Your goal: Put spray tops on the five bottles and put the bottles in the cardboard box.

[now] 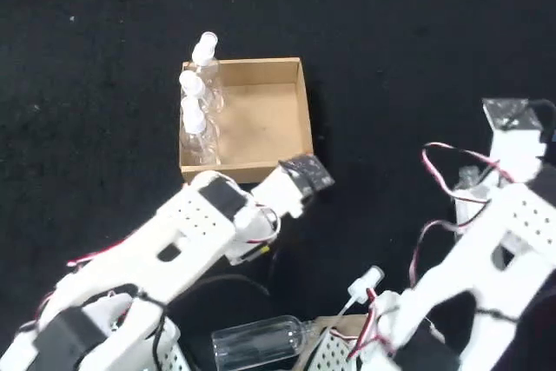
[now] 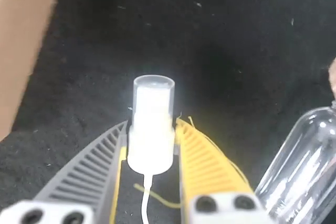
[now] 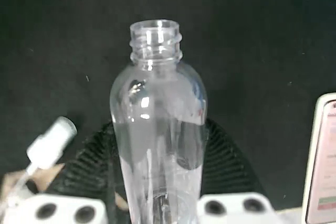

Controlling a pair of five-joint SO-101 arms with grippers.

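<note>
My left gripper [image 2: 152, 125] is shut on a white spray top [image 2: 152, 124], whose dip tube runs back between the fingers. In the high view this spray top [image 1: 368, 281] sits just below the box, in the left gripper [image 1: 360, 319]. My right gripper [image 3: 160, 125] is shut on a clear bottle [image 3: 157, 129] with an open, capless neck pointing away from it. Another bottle [image 1: 261, 342] lies level at the high view's bottom, its neck toward another spray top, a short gap between them. The cardboard box [image 1: 304, 110] stands farther back with three capped bottles [image 1: 198, 119] along one wall.
Black cloth covers the table. The rest of the box floor is bare. A white flat device [image 3: 323, 161] lies beside the right gripper. The box's edge [image 2: 21, 35] shows in the left wrist view, and the other clear bottle [image 2: 299, 171] at its other side.
</note>
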